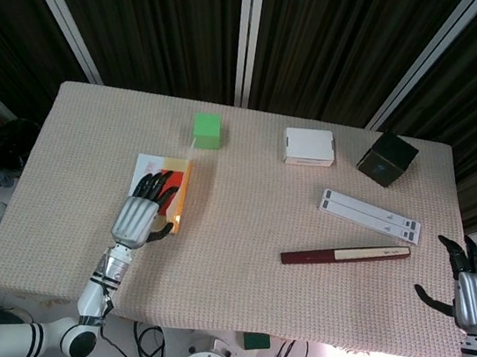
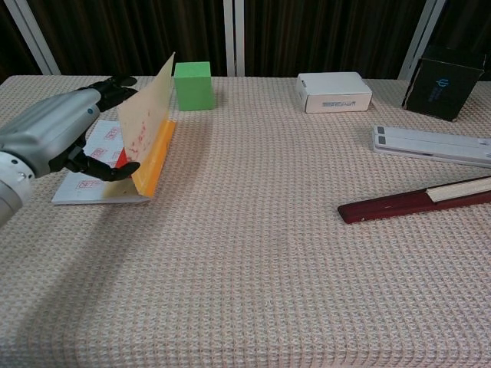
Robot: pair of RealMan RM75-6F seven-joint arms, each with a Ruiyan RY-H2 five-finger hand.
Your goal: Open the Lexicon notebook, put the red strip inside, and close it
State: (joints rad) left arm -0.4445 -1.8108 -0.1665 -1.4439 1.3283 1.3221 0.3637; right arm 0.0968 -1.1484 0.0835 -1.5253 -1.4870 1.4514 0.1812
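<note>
The Lexicon notebook (image 1: 153, 169) lies at the table's left with its cream cover (image 2: 147, 113) standing up from the orange spine and tilting left over the pages. My left hand (image 2: 51, 139) is held above the open white page beneath that cover, fingers spread and touching the cover's inner face. A corner of the red strip (image 2: 121, 157) shows on the page between my thumb and the cover. In the head view my left hand (image 1: 138, 215) covers most of the page. My right hand (image 1: 472, 298) hangs open past the table's right front corner, holding nothing.
A green cube (image 2: 193, 84) stands just behind the notebook. A white box (image 2: 333, 92) and a black box (image 2: 445, 83) sit along the far edge. A flat white case (image 2: 430, 146) and a maroon pen-like case (image 2: 410, 202) lie on the right half.
</note>
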